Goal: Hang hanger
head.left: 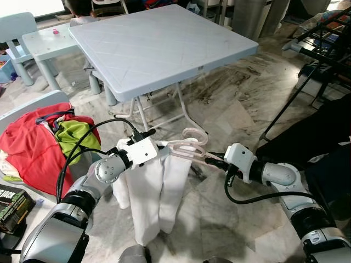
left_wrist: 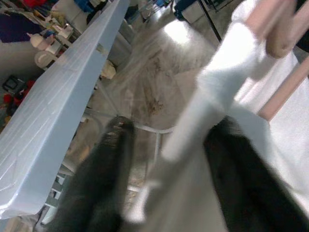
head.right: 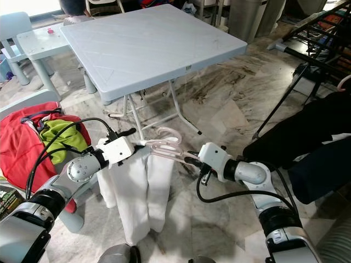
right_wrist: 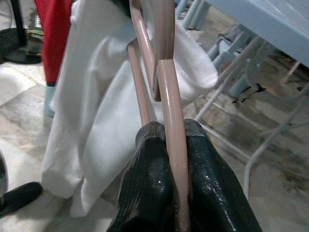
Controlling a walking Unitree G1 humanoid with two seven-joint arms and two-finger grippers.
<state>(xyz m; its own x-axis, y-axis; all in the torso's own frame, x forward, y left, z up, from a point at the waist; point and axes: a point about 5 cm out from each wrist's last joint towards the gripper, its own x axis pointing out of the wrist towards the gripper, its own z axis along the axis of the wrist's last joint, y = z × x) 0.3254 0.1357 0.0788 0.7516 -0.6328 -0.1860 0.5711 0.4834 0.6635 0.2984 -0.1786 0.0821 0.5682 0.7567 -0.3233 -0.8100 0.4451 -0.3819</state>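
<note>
The pink hanger (head.left: 189,147) is slim, glossy tubing with a looped hook, draped with a white garment (head.left: 151,189) that hangs in long folds toward the marble floor (head.left: 219,219). It is held up in the air between the two arms, in front of the worktop. The right claw (right_wrist: 175,191) is clamped tight on one pink bar. The left claw (head.left: 160,145) has its fingers spread, white cloth lying between them. Behind stands the grey folding worktop (head.left: 159,44), with red and green clothes (head.left: 38,145) heaped to the left.
</note>
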